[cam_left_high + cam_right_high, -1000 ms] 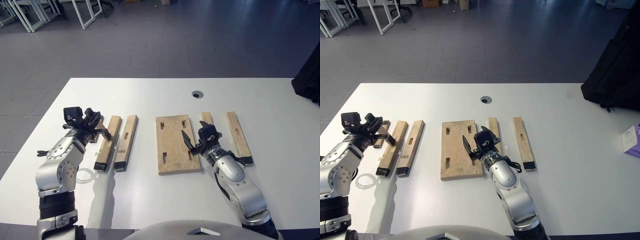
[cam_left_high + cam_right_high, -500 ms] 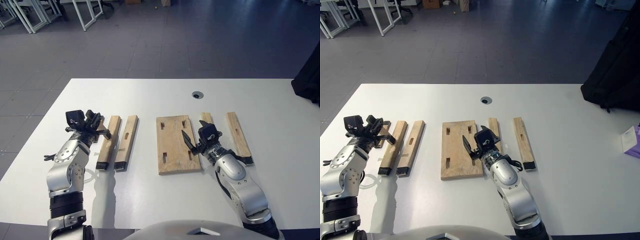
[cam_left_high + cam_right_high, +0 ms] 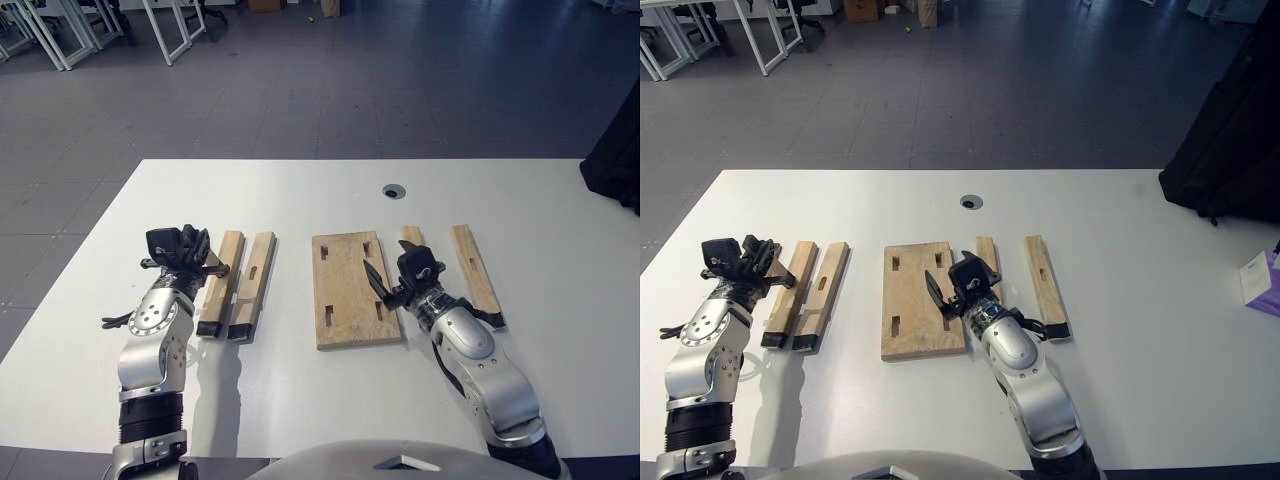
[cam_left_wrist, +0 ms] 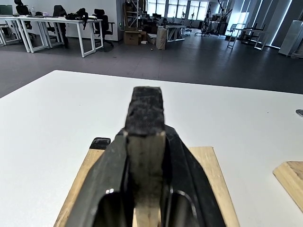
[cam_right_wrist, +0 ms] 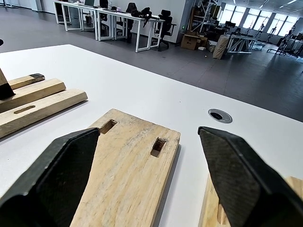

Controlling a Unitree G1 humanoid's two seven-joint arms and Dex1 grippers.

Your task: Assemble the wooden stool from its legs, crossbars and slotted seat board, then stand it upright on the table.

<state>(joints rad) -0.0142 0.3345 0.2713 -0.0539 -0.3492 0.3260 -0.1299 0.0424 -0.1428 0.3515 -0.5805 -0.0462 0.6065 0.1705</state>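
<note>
Left eye view first: where is the seat board [image 3: 355, 290]?

— It lies flat on the white table [image 3: 300, 190], about in the middle. It has four little slots cut in it.

Is a gripper close to it?

— Yes. The right gripper [image 3: 390, 268] hangs over the seat board's right edge. Its two fingers are spread wide, with nothing between them. In the right wrist view the board lies under the gap.

Where are the legs?

— Two lie on the right of the seat board. The inner right leg [image 3: 412, 238] is just beside it, partly hidden by the right gripper. The outer right leg [image 3: 475, 272] is a bit farther out. Two more lie side by side on the left, a little apart from the seat board: the inner left leg [image 3: 252, 285], which has a long slot, and the outer left leg [image 3: 218, 283]. The ends I can see nearest the robot are dark.

And the left gripper [image 3: 192, 250]?

— It is at the outer left leg, on the side away from the seat board. Its fingers are pinching a short wooden bar [image 4: 144, 151] with a dark tip. I cannot tell if the bar touches the table.

Anything else?

— A small wood piece [image 5: 26, 79] with a dark end lies flat past the left legs, farthest from the seat board. A round cable hole [image 3: 394, 189] is in the table behind the seat board. A pale purple box [image 3: 1262, 283] sits well apart from the seat board, on its right.
</note>
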